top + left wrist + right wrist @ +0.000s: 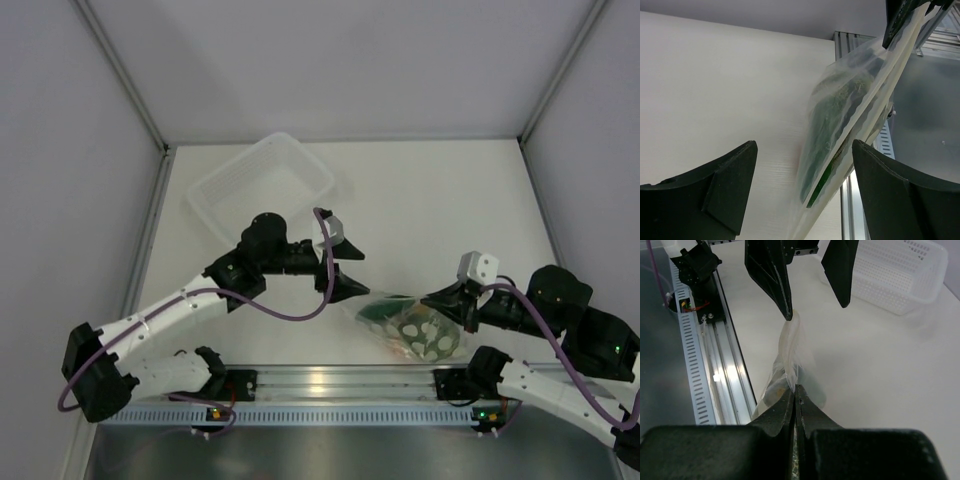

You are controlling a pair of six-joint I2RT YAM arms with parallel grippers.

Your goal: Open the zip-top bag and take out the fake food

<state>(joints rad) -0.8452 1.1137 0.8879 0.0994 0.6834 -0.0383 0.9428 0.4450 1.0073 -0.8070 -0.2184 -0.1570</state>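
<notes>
- We saw the right hand (795,399) pinched tight on the zip-top bag (412,326), both fingers pressed together with the clear film caught between them.
- The bag was held up between the two hands, over the near part of the surface (450,200), its film stretched from the right hand up toward the left one.
- The left hand (365,273) stood wide, one finger on each side of the bag. From the right wrist view the tip of one finger (782,300) seemed to meet the bag's upper edge, and the other finger was clear of it.
- Inside the bag we made out the fake food (425,335): a pale-green ball with white spots, a dark green piece beside it and a hint of orange below.
- The perforated basket (262,185), white and translucent, sat at the far left of the surface, well apart from the bag and just behind the left arm's wrist.
- A metal rail (330,380) and a slotted grey duct (300,412) ran along the near edge, the rail just beside the bag.
- Purple cables (285,314) looped off both arms, and the left one curved near the bag.
</notes>
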